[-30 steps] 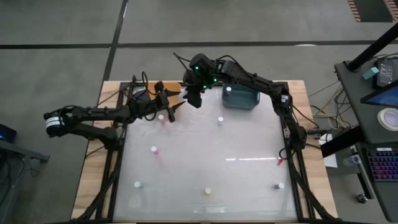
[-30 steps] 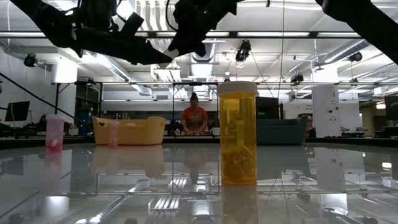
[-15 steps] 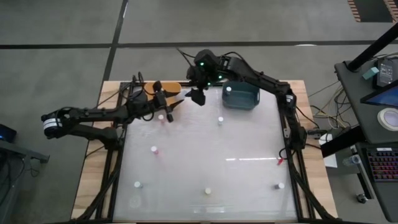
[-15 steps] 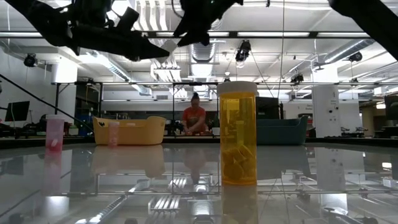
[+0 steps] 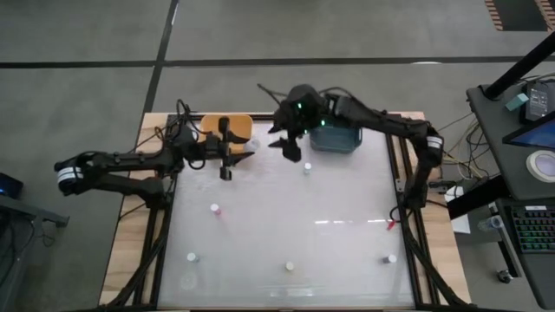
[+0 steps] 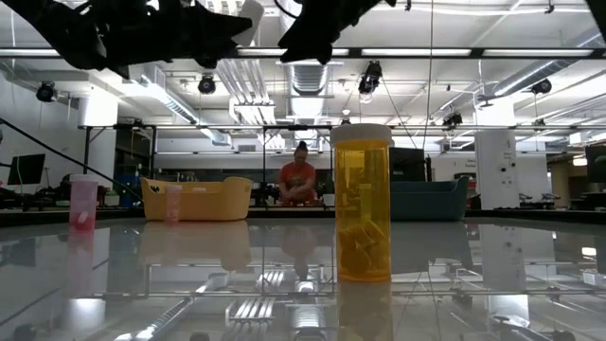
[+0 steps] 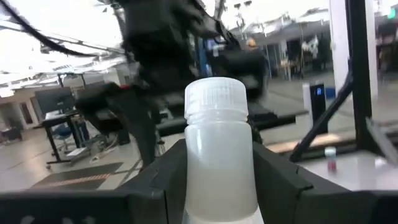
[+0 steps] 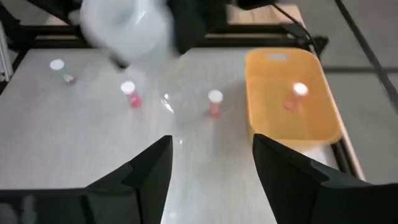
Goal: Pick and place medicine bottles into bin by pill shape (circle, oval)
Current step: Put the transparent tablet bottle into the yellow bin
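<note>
While the left gripper [image 5: 226, 159] is clamping its fingers [image 7: 283, 183] on a small bottle [image 7: 219, 155], it is hanging above the counter [image 5: 286, 221], and the yellow bin [image 5: 227, 127] is lying just beyond it at 12 o'clock in the high view. I am judging that the step in hand is carrying this bottle to a bin. To do it well, the arm should be keeping the bottle upright, passing over the bin wall without touching it, and opening only when the bottle is low inside. The pill shape is not showing, so I cannot tell which bin is correct.

Farther off, at about 2 o'clock, the right gripper [image 5: 290, 146] is hovering with its fingers [image 8: 146, 174] apart and nothing between them. The teal bin [image 5: 338, 139] is sitting beside it at 3 o'clock, so the two arms should be keeping apart.

The held bottle is looking milky white, with a ribbed white cap. Other bottles are standing well apart on the counter: an amber bottle [image 6: 362, 204] closest to the low camera, a pinkish bottle [image 6: 83, 202] farther at 9 o'clock, and one red bottle [image 8: 296, 98] already lying in the yellow bin.
</note>
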Motion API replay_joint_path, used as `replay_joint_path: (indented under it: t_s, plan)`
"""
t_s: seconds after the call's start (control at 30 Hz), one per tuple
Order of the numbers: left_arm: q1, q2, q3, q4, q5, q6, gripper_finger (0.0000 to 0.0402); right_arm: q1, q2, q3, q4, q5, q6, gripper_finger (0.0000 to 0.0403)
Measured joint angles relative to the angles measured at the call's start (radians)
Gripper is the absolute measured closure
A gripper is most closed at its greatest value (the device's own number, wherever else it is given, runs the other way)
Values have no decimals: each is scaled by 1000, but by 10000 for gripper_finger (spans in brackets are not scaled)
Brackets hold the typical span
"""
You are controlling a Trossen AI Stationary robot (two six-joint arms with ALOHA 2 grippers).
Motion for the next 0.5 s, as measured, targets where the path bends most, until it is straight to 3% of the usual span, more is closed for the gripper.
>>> replay_joint_path:
  t_s: [0.23, 0.4, 0.5]
  plan:
    - [0, 70, -1, 176, 1, -157, 268, 52, -152, -419, 603, 8, 0, 193]
    - [0, 119, -1, 311, 1, -292, 268, 93, -222, -667, 965, 152, -45, 193]
    - [-7, 151, -1, 330, 0, -305, 268, 120, -249, -785, 1196, 176, -56, 193]
